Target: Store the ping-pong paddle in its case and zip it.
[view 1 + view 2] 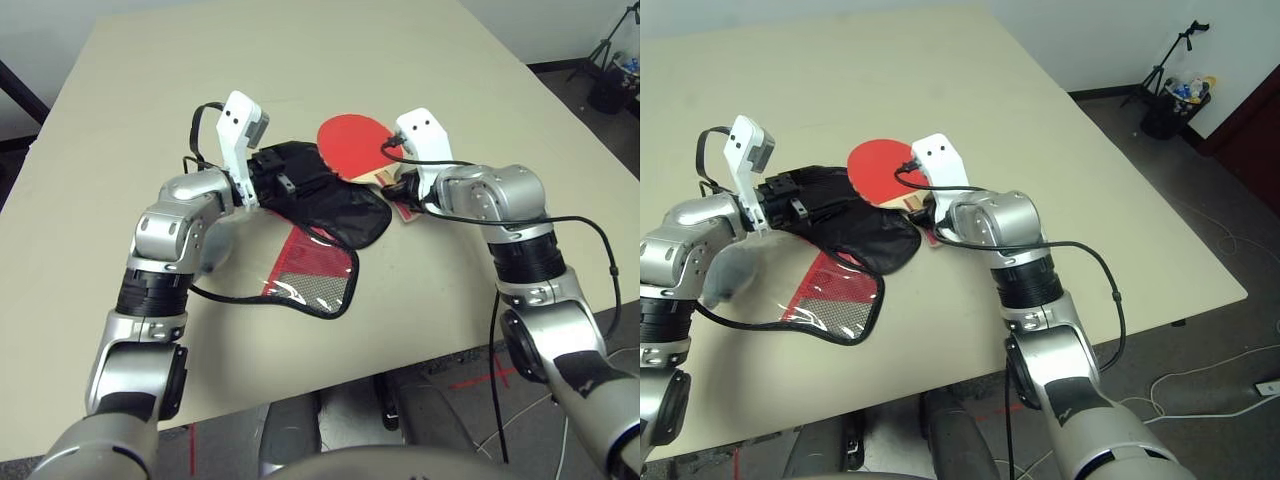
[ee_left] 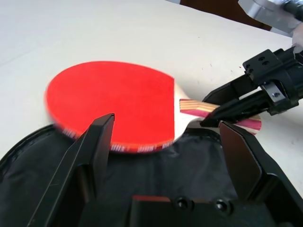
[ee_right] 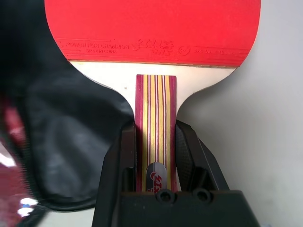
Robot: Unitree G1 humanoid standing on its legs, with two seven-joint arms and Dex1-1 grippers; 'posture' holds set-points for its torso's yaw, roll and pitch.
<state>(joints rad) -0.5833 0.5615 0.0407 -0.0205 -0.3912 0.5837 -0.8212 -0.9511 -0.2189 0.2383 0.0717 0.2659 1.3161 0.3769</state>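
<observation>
The ping-pong paddle (image 1: 352,140) is held face up just above the table, its red round face (image 2: 113,106) toward the far side. My right gripper (image 3: 155,135) is shut on its striped wooden handle (image 3: 155,118), one finger pressed on each side. The case (image 1: 330,205) lies unzipped beside the paddle, its black flap (image 1: 865,235) spread toward the paddle and its red and clear side (image 1: 310,270) nearer me. My left gripper (image 2: 165,137) stands open over the black flap, its fingers (image 2: 97,142) wide apart with nothing between them. The paddle's edge is just above the case's rim.
The beige table (image 1: 300,60) has free room all around the case and paddle. A black zipper rim runs along the case's near edge. A tripod and bin (image 1: 1175,95) stand on the floor past the table's right side.
</observation>
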